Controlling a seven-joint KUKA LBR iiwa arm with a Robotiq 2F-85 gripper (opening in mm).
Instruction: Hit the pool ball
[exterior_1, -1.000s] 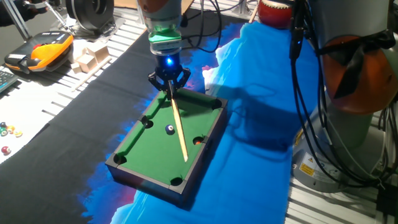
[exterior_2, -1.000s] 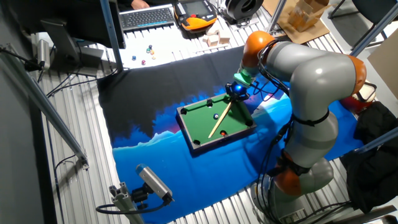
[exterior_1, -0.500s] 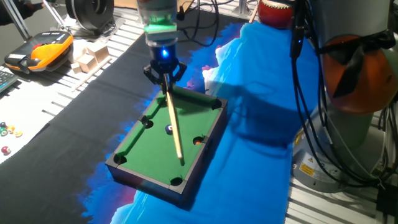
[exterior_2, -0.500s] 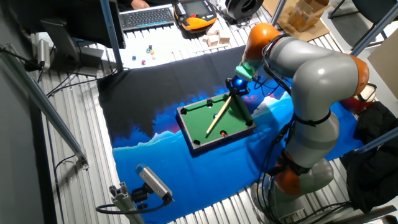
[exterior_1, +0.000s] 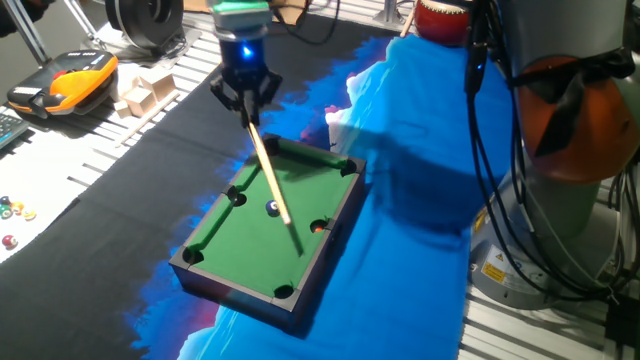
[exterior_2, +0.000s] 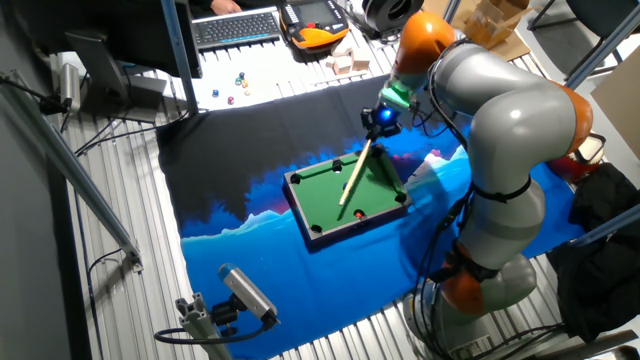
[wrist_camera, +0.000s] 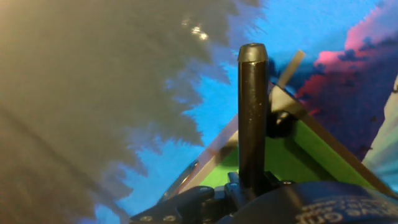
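Two fixed cams share the pool table (exterior_1: 262, 228) from different angles; hand cam close along cue (wrist_camera: 252, 118).

Fixed views evenly lit and sharp — a blue lamp glows above the claw (exterior_1: 244, 93); hand view blurred, yellow-tinted at left.

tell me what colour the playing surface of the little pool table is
Green, framed by a dark rim; the pool table shows best in one fixed view.

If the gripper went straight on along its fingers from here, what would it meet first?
The gripper, shut on the cue, hangs above the far end of the pool table and points down. Its line seems to meet the table's far rail or the cloth just outside it first; depth is unclear.
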